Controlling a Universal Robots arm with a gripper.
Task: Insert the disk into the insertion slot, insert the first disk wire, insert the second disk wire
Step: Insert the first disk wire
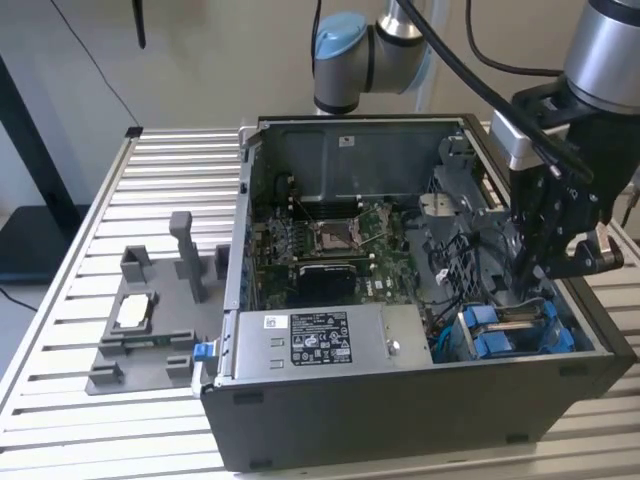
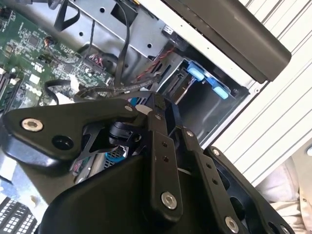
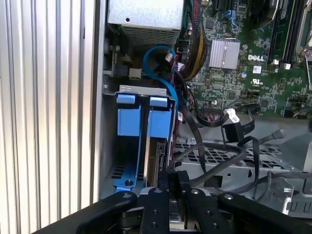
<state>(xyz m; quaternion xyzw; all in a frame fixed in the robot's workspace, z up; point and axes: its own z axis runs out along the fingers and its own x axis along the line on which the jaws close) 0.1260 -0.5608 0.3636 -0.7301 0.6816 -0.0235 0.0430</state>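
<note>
The insertion slot [image 1: 478, 325] sits in the near right corner of the open computer case, marked by its blue rails [image 3: 129, 122] and blue tabs [image 2: 197, 73]. The disk [image 3: 155, 157] stands on edge between the rails, its connector end facing up; in the exterior view the disk [image 1: 520, 320] shows as a brownish strip. My gripper [image 1: 540, 272] hangs just above the slot. Its tips [image 3: 177, 178] are shut together on the end of a black disk wire [image 3: 222, 163], which runs off over the perforated metal cage. The gripper [image 2: 146, 105] meets the black wire [image 2: 92, 91] at its tips.
A silver label-bearing box [image 1: 320, 340] fills the case's front, with the green motherboard [image 1: 330, 240] behind it. Loose black, blue and red cables [image 3: 165, 78] crowd the space beside the slot. A grey fixture [image 1: 150, 320] lies on the slatted table at the exterior view's left.
</note>
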